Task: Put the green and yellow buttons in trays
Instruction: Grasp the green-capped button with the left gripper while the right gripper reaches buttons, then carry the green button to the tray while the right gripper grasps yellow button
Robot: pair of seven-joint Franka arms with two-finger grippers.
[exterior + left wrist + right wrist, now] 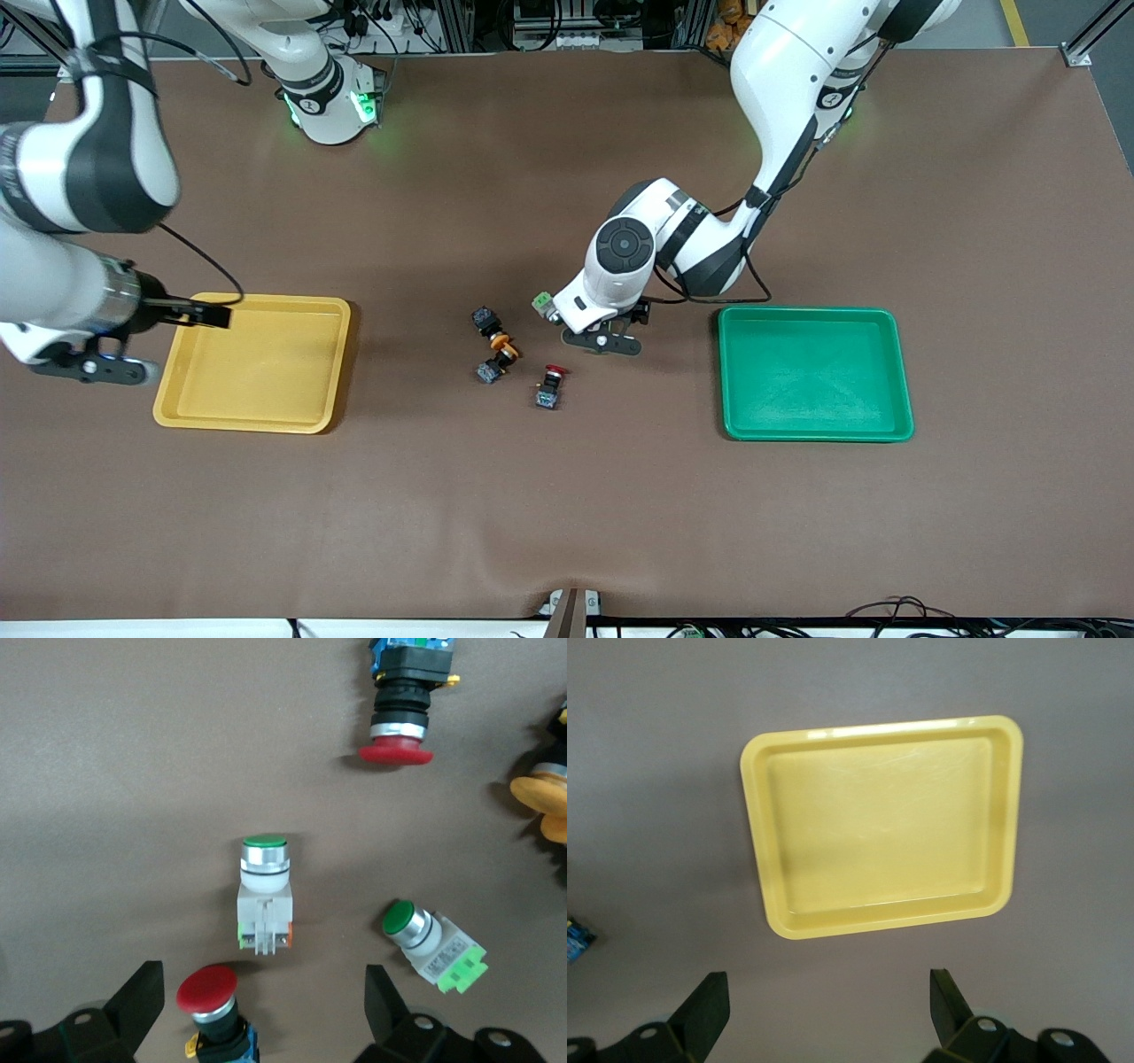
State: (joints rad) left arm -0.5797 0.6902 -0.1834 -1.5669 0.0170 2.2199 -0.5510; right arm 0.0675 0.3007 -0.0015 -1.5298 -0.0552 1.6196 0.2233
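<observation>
Brown tabletop work: the left gripper (257,1010), fingers spread and empty, should descend squarely over the upright-lying green button (264,895), avoiding the red button (213,1010) beside it.

Yellow tray (881,828) and green tray (813,373): smooth, glossy plastic. Table covering (567,514): matt brown. Green buttons (264,895): glossy caps, metallic collars, whitish plastic bodies

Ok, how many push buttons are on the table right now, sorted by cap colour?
green-cap buttons: 2
yellow-cap buttons: 2
red-cap buttons: 2
Total: 6
</observation>
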